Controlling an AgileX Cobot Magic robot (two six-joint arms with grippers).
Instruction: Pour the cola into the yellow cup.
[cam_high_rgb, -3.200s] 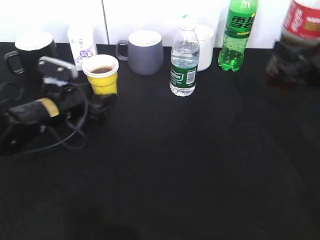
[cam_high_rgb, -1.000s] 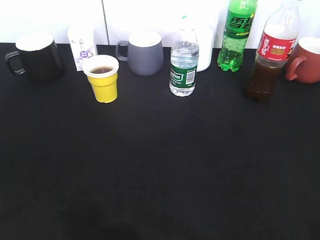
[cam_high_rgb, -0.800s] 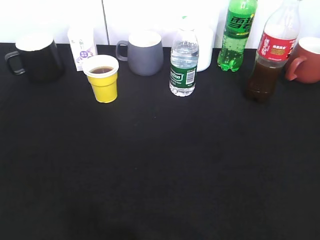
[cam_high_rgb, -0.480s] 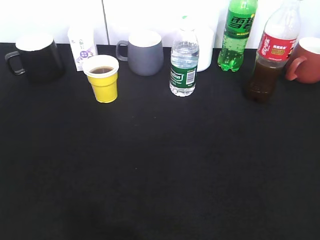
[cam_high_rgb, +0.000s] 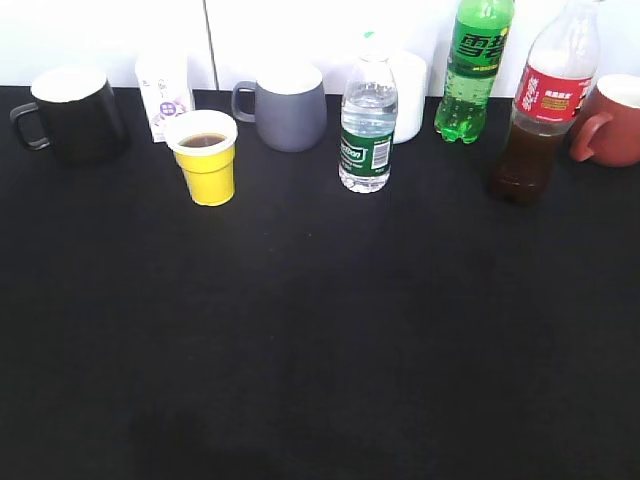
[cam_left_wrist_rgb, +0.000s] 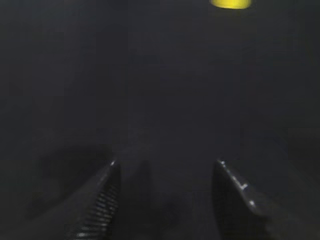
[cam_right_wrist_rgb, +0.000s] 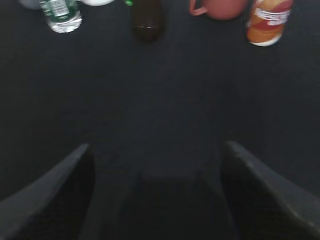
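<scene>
The cola bottle (cam_high_rgb: 545, 105), clear with a red label and dark drink in its lower half, stands upright at the back right; its dark base shows in the right wrist view (cam_right_wrist_rgb: 146, 20). The yellow cup (cam_high_rgb: 205, 157) stands upright at the back left with dark drink inside; its base shows at the top of the left wrist view (cam_left_wrist_rgb: 230, 3). Neither arm shows in the exterior view. My left gripper (cam_left_wrist_rgb: 166, 167) is open and empty over the black table, well short of the cup. My right gripper (cam_right_wrist_rgb: 157, 150) is open and empty, well short of the cola bottle.
Along the back stand a black mug (cam_high_rgb: 72, 112), a white carton (cam_high_rgb: 164, 92), a grey mug (cam_high_rgb: 287, 104), a water bottle with a green label (cam_high_rgb: 367, 128), a white cup (cam_high_rgb: 410, 80), a green soda bottle (cam_high_rgb: 476, 68) and a red mug (cam_high_rgb: 612, 121). An orange can (cam_right_wrist_rgb: 269, 21) stands right of the red mug.
Earlier my left gripper was at the cup and my right gripper held the cola bottle at the right. Both have let go and left the exterior view. Over the last second only my grippers move.
</scene>
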